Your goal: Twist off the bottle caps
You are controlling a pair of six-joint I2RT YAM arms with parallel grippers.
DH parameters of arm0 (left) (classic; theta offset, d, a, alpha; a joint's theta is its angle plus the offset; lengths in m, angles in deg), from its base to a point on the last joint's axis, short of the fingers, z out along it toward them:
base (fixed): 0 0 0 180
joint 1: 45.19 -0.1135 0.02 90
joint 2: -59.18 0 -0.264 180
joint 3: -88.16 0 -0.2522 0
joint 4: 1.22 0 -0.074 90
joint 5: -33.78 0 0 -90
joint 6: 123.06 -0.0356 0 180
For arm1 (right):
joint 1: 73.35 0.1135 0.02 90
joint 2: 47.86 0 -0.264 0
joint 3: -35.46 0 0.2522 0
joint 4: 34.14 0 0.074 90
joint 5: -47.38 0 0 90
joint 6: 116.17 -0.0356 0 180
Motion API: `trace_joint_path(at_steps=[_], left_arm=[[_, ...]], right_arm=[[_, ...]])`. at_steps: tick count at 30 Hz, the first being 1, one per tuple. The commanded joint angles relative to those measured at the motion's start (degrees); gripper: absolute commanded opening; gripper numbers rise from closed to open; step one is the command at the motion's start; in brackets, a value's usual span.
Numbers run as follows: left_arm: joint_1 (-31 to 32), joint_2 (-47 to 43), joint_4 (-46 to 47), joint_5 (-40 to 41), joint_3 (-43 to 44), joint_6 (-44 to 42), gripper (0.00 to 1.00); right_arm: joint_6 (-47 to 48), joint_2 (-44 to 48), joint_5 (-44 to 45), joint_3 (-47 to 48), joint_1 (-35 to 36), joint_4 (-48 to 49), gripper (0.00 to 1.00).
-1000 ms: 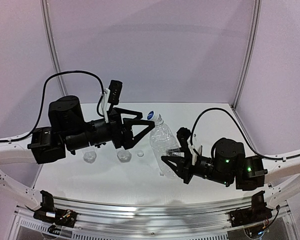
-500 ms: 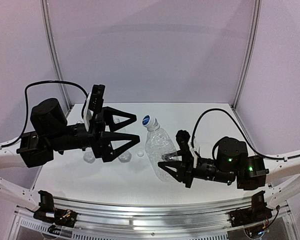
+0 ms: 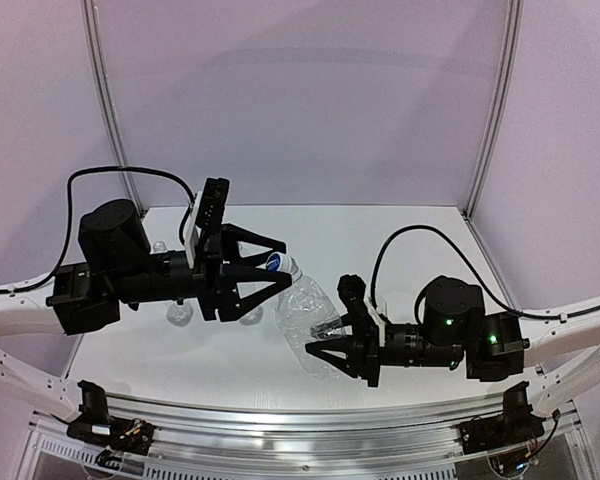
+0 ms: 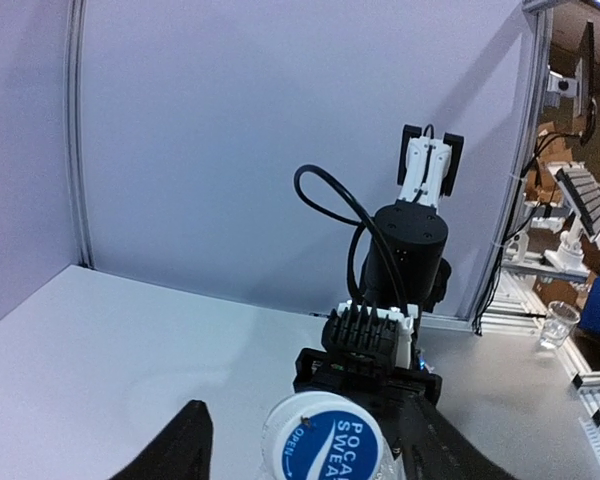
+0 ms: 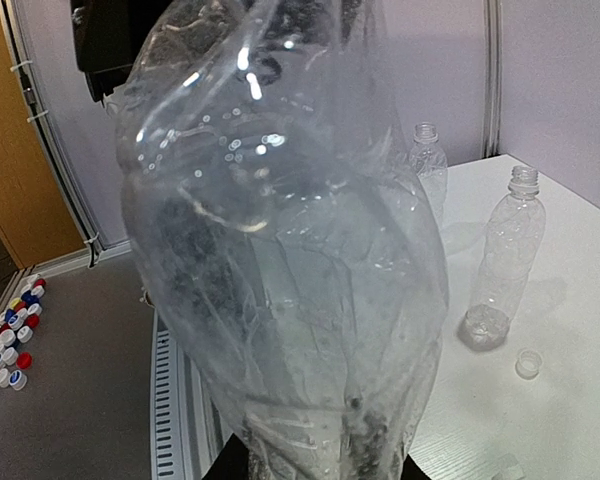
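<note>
My right gripper (image 3: 320, 345) is shut on the base of a clear crinkled bottle (image 3: 305, 310) and holds it above the table, tilted with its neck up and to the left. The bottle fills the right wrist view (image 5: 280, 250), where it hides the left gripper. Its bottle cap (image 3: 273, 263) is white with a blue printed top and sits screwed on. My left gripper (image 3: 281, 262) is open, one finger on each side of the cap. In the left wrist view the cap (image 4: 325, 440) lies between the fingers (image 4: 175, 450), nearer the right one.
Two uncapped clear bottles (image 5: 505, 260) (image 5: 427, 170) stand on the white table, with a loose cap (image 5: 527, 363) beside the nearer one. From above they sit under the left arm (image 3: 178, 312) (image 3: 248, 314). Coloured caps (image 5: 10, 360) lie on the floor off the table.
My left gripper drew back to the left, then came right again and now brackets the cap. My right arm shifted the bottle left and lower, tilting it more.
</note>
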Motion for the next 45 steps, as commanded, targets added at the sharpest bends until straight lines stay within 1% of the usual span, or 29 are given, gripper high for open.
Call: trace_joint_path(at_steps=[1, 4, 6, 7, 9, 11, 13, 17, 19, 24, 26, 29, 32, 35, 38, 39, 41, 45], left_arm=[[0.2, 0.9, 0.4, 0.0, 0.9, -0.4, 0.54], [0.3, 1.5, -0.9, 1.9, 1.8, -0.5, 0.38], [0.3, 2.1, -1.2, 2.6, 2.2, -0.5, 0.3], [0.3, 2.2, -1.2, 3.0, 2.3, -0.4, 0.24], [0.4, 2.6, -1.4, 4.3, 2.6, 0.2, 0.19], [0.4, 2.8, -2.0, 5.9, 3.0, 1.0, 0.17], [0.3, 2.8, -2.9, 8.1, 3.5, 2.3, 0.17], [-0.2, 1.8, -4.6, 12.3, 3.5, 5.7, 0.19], [-1.2, 0.6, -4.5, 11.4, 2.8, 7.0, 0.2], [-4.1, -3.3, -3.8, 8.6, 0.3, 10.2, 0.23], [-5.1, -5.3, -4.3, 9.4, -0.6, 10.6, 0.24], [-7.0, -6.9, -7.2, 13.7, -0.7, 11.4, 0.25], [-9.5, -7.9, -7.7, 14.5, -1.6, 12.7, 0.26], [-10.7, -7.9, -8.2, 14.8, -1.5, 13.0, 0.27], [-11.2, -5.9, -9.8, 16.4, 0.1, 12.4, 0.3], [-11.7, -3.8, -10.6, 18.1, 1.1, 12.4, 0.3], [-12.9, 0.5, -11.4, 18.0, 3.3, 13.0, 0.3], [-14.8, 13.7, -11.5, 15.1, 8.3, 15.7, 0.29]], right_arm=[[0.0, -1.0, -1.9, 2.1, 0.1, 0.5, 0.28], [0.0, -0.8, -1.7, 2.0, 0.1, 0.5, 0.28], [0.0, -0.6, -1.6, 1.8, 0.1, 0.5, 0.28], [0.1, -0.5, -1.4, 1.8, 0.1, 0.5, 0.28], [0.1, -0.4, -0.9, 1.7, 0.0, 0.5, 0.28], [0.3, -0.4, 0.1, 1.7, 0.1, 0.3, 0.28], [0.3, -0.7, 3.0, 1.8, 0.0, -0.3, 0.28], [-0.3, -2.0, 14.3, 2.6, 0.1, -2.7, 0.28], [-0.8, -2.9, 18.2, 3.2, 0.1, -3.8, 0.28], [-2.0, -5.1, 19.0, 5.2, 0.1, -5.9, 0.29], [-2.7, -5.9, 22.3, 5.8, 0.1, -7.1, 0.29], [-4.2, -5.9, 28.0, 6.2, -0.2, -9.4, 0.29], [-6.1, -4.9, 28.9, 5.4, -2.0, -10.5, 0.29], [-8.9, -4.5, 30.0, 5.1, -4.6, -12.2, 0.29], [-11.9, -3.7, 31.8, 4.3, -6.5, -13.5, 0.29], [-13.0, -3.3, 32.6, 4.1, -7.2, -14.1, 0.29], [-15.3, -2.2, 34.3, 3.5, -8.6, -15.5, 0.29], [-18.2, 0.3, 37.2, 1.8, -10.5, -16.8, 0.29]])
